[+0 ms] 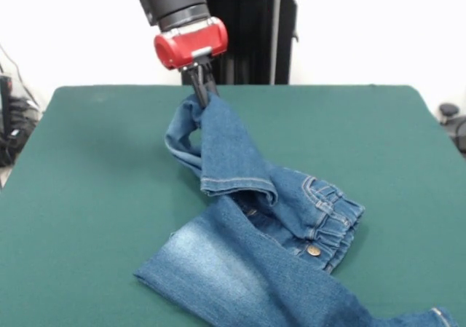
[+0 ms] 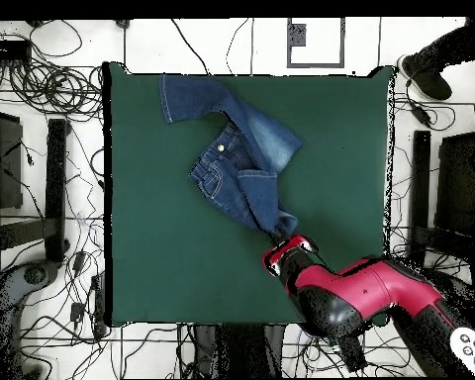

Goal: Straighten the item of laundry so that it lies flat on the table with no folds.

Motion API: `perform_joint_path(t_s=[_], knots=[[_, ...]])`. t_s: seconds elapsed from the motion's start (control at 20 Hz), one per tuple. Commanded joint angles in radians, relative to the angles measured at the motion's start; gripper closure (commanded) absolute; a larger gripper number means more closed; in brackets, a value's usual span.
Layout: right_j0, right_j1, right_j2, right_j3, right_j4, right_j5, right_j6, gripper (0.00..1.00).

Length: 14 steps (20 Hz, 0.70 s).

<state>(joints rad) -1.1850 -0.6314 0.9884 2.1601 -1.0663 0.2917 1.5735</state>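
**Claw pinching jeans leg, rest of jeans crumpled on green worktop**

Red-and-black robot arm's claw (image 1: pixel 204 87) is clamped on one leg of the small blue faded denim jeans (image 1: pixel 255 225), fabric bunched around the dark tips. Front view: claw sits upper centre of frame, held leg hangs down from it in a fold, hem with pale stitching curling at mid frame. Gathered elastic waistband with metal button lies right of centre. Other leg spreads toward the bottom edge, with a faded patch, and runs out of frame at lower right. Jeans are not flat: folded over at the waist, one leg lifted.

Large rectangular dark green felt-like worktop (image 1: pixel 87 196) is otherwise bare around the jeans. Black pedestal behind the arm at top centre, white wall beyond. Some dark gear at far left and far right edges.

Overhead view: jeans (image 2: pixel 237 163) in upper centre of the worktop (image 2: pixel 152 247), one leg reaching the upper left near the top edge, the other trailing down-right to the claw (image 2: pixel 279 237). Arm enters from lower right. This view alone shows the cable tangle (image 2: pixel 34 79) on the floor at left and a person's dark shoe (image 2: pixel 427 77) at upper right, off the worktop. Button and waistband detail read in both views.
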Motion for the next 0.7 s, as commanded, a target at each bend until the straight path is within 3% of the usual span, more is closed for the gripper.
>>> perform_joint_path(t_s=[0.05, 0.7], knots=[[0.061, -0.045, -0.063, 0.012, -0.069, 0.211, -0.276, 1.0], [0.017, 0.003, -0.04, -0.061, -0.075, 0.312, -0.409, 1.0]])
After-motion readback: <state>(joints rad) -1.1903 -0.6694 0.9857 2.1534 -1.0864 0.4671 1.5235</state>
